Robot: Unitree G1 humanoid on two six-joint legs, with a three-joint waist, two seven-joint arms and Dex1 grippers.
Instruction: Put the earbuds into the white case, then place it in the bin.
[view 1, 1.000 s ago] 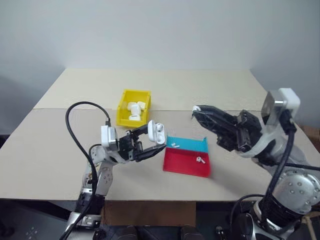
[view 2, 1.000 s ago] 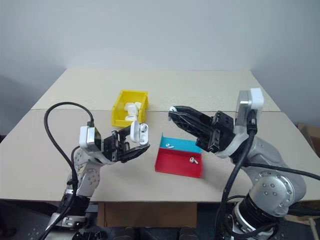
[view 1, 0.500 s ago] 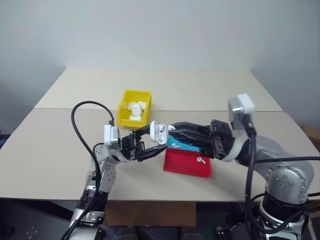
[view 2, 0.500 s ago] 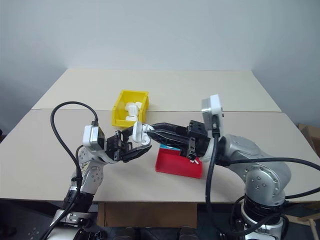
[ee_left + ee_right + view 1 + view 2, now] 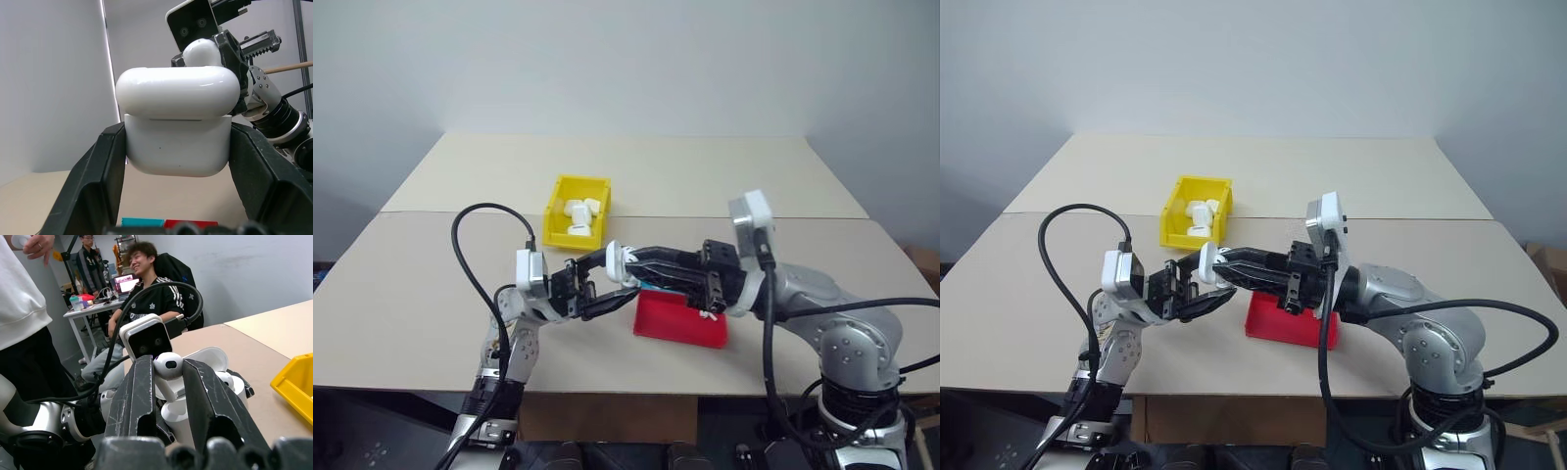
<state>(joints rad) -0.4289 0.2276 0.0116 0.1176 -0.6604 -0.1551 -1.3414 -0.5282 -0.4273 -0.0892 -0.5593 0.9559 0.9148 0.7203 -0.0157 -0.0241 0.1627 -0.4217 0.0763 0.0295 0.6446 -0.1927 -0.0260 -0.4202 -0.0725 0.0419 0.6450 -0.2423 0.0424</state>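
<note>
Left gripper point(image 5: 176, 196) pinches the white case point(image 5: 177, 127) from both sides, lid flipped open, held above the desk point(image 5: 411, 294). Right gripper point(image 5: 168, 377) pinches an earbud point(image 5: 168, 365) right over the case's opening. Yellow bin point(image 5: 574, 208) sits behind them, red-and-blue tray point(image 5: 680, 321) just below.

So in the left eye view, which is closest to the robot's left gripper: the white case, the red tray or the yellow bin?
1. Small glossy white case: pinched in the left gripper.
2. Flat red plastic tray: just to its right, lower.
3. Bright yellow plastic bin: farther back on the table.
</note>
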